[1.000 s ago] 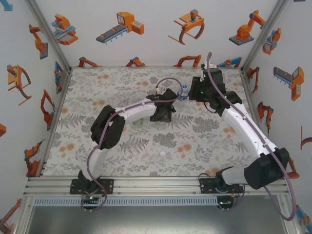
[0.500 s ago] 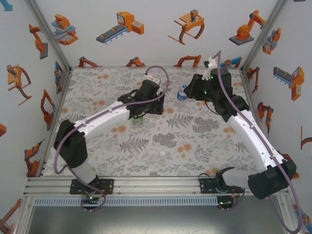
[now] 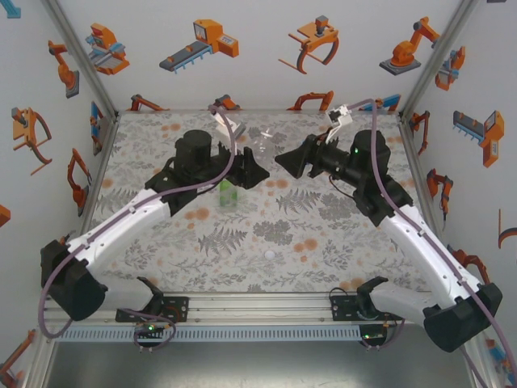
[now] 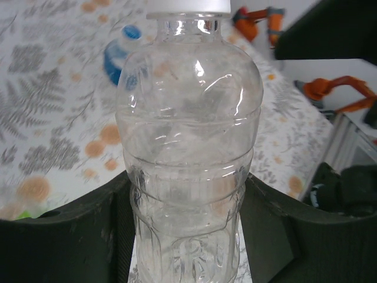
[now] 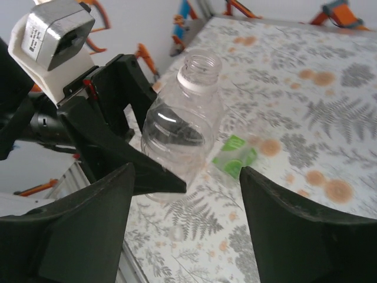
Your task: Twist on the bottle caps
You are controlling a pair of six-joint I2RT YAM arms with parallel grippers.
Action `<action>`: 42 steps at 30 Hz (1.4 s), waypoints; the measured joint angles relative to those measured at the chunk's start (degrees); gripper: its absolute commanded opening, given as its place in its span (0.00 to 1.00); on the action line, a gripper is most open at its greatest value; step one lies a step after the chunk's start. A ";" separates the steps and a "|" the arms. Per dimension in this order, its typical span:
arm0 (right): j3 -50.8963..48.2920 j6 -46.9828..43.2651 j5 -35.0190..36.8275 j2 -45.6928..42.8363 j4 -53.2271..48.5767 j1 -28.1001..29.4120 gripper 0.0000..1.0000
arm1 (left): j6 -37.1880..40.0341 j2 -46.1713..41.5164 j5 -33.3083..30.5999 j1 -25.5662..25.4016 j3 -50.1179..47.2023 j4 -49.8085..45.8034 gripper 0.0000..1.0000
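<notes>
The bottles: overhead, the green bottle sits on the floral mat inside robot-print walls, a cap toward its near edge. Left wrist: my left gripper clamps the clear bottle, its top cut off. Right wrist: my right gripper gapes empty, facing it.

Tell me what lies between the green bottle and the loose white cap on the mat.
Nothing. In the top view, the stretch of floral mat between the green bottle and the white cap is bare.
</notes>
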 measured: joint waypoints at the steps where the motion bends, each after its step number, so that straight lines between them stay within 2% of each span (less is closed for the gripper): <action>1: -0.37 0.33 -0.13 -0.28 1.46 0.79 0.73 | 0.46 -1.33 1.66 -0.02 -0.98 1.66 0.36; 2: -0.79 0.85 -0.13 -0.63 2.95 1.66 0.77 | 0.74 -2.60 3.13 -0.02 -1.86 3.15 0.36; 5: -2.12 2.03 0.55 -1.55 6.86 4.26 0.80 | 1.05 -5.09 6.73 -0.02 -3.39 6.86 0.36; 15: -2.71 3.93 1.73 0.87 14.78 10.12 0.77 | 1.05 -6.75 13.29 -0.46 -4.83 11.93 0.37; 17: -2.71 4.13 2.14 1.27 15.23 10.29 0.76 | 1.05 -7.17 13.92 -0.79 -5.09 12.02 0.37; 22: -2.71 4.79 2.40 1.46 16.79 10.99 0.65 | 1.05 -8.33 14.32 -1.22 -5.51 12.35 0.39; 24: -2.69 4.83 2.23 1.53 17.38 11.28 0.60 | 1.05 -8.48 14.25 -1.31 -5.51 12.33 0.45; 28: -2.69 4.79 2.01 1.53 17.81 11.50 0.54 | 1.05 -8.85 14.01 -1.33 -5.51 12.22 0.71; 29: -2.69 4.76 2.01 1.51 17.84 11.50 0.52 | 1.01 -9.01 14.03 -1.44 -5.53 12.22 0.74; 34: -2.69 4.74 -0.11 1.36 17.86 11.50 0.47 | 1.07 -11.43 14.75 -1.60 -6.03 12.72 0.81; 42: -2.60 5.20 -5.35 -0.52 19.85 11.50 0.43 | 1.11 -13.84 19.93 -1.64 -6.36 13.66 0.81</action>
